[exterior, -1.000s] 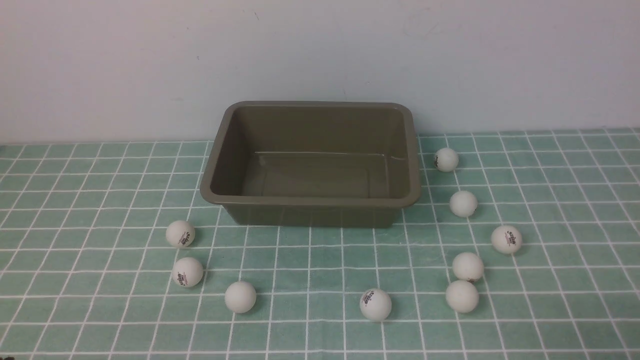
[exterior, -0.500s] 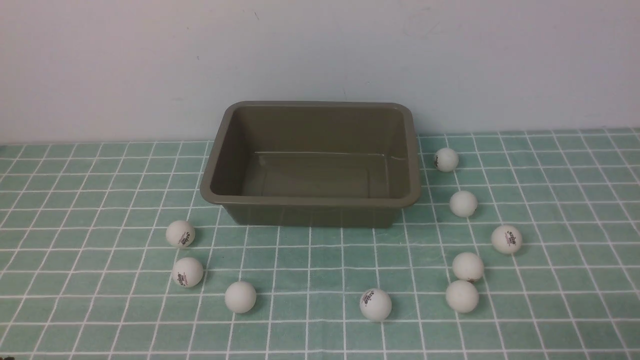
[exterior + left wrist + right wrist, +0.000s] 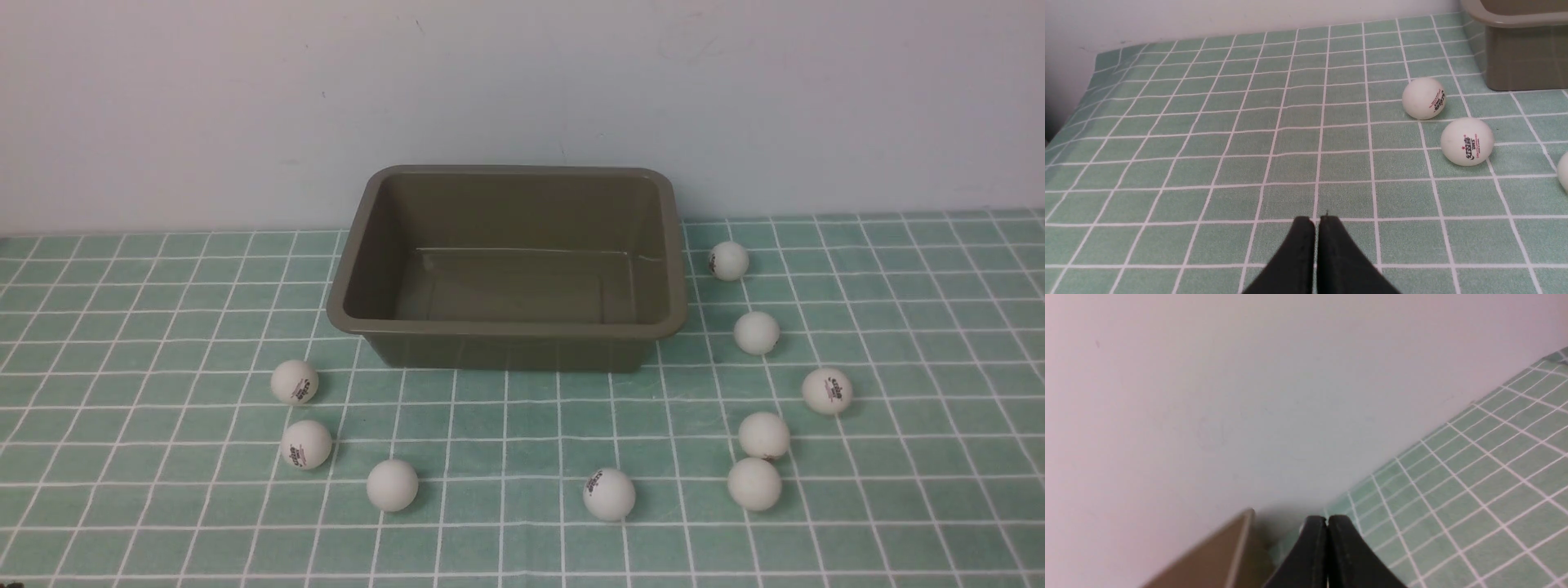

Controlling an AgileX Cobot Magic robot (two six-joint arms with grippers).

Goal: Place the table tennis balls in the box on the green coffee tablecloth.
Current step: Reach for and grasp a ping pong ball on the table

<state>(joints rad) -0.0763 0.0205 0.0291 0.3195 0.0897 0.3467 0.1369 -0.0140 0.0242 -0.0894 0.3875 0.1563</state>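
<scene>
Nine balls [image 3: 294,382] round box [image 3: 506,331] on green grid cloth [image 3: 122,327], pale wall [image 3: 245,98] behind; L gripper [image 3: 1315,220] & R gripper [image 3: 1327,518] pinched together

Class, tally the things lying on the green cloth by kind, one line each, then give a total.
Balls: 9
Box: 1
Total: 10

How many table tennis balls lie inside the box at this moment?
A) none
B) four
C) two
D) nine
A: the box shows only its bare floor, and all nine table tennis balls rest on the green coffee tablecloth outside it.
</scene>
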